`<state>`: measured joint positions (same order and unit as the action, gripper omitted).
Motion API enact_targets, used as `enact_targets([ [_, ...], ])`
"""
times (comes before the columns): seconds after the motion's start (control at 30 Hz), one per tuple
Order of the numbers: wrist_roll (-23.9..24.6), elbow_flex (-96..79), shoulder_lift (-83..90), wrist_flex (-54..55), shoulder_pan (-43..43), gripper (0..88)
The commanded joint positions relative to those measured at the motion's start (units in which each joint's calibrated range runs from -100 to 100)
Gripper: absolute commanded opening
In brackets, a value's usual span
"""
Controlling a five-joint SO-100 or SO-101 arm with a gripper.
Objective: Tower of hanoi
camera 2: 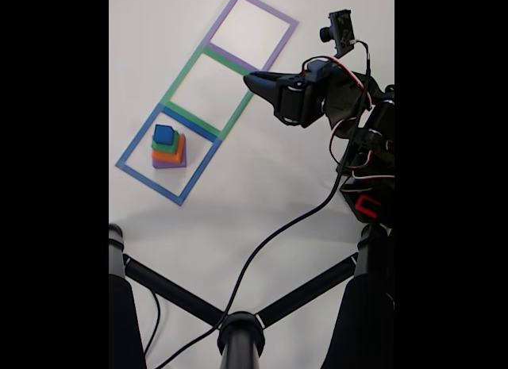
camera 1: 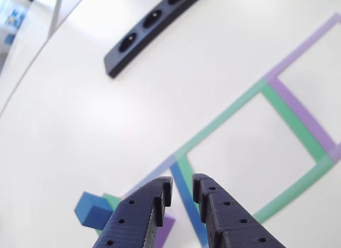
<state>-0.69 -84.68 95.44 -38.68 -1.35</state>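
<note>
A stack of square blocks (camera 2: 168,147) stands inside the blue tape square (camera 2: 139,136) in the fixed view: blue on top, then green, orange and purple. In the other view its blue top block (camera 1: 90,210) shows at the bottom left, with green and purple slivers under it. My gripper (camera 1: 182,186) enters from the bottom edge, its dark blue fingers a narrow gap apart and holding nothing. In the fixed view my gripper (camera 2: 250,79) hangs in the air by the right edge of the green square (camera 2: 184,74), well right of and beyond the stack.
A purple tape square (camera 2: 268,8) lies beyond the green one. A black power strip (camera 1: 152,18) lies at the far side of the white table. A black stand (camera 2: 238,329) with cables crosses the near part of the fixed view.
</note>
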Motion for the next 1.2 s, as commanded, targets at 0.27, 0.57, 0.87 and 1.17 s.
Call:
enact_targets([
  [0.27, 57.86, -2.78, 3.44, -4.5, 1.39, 0.0],
  [0.57, 74.95, -5.32, 4.56, -10.89, 4.82, 0.0],
  [0.87, 81.57, -12.5, 4.56, -8.95, 5.74, 0.0],
  [1.17, 92.6, -14.41, 4.56, -14.21, 6.04, 0.0],
])
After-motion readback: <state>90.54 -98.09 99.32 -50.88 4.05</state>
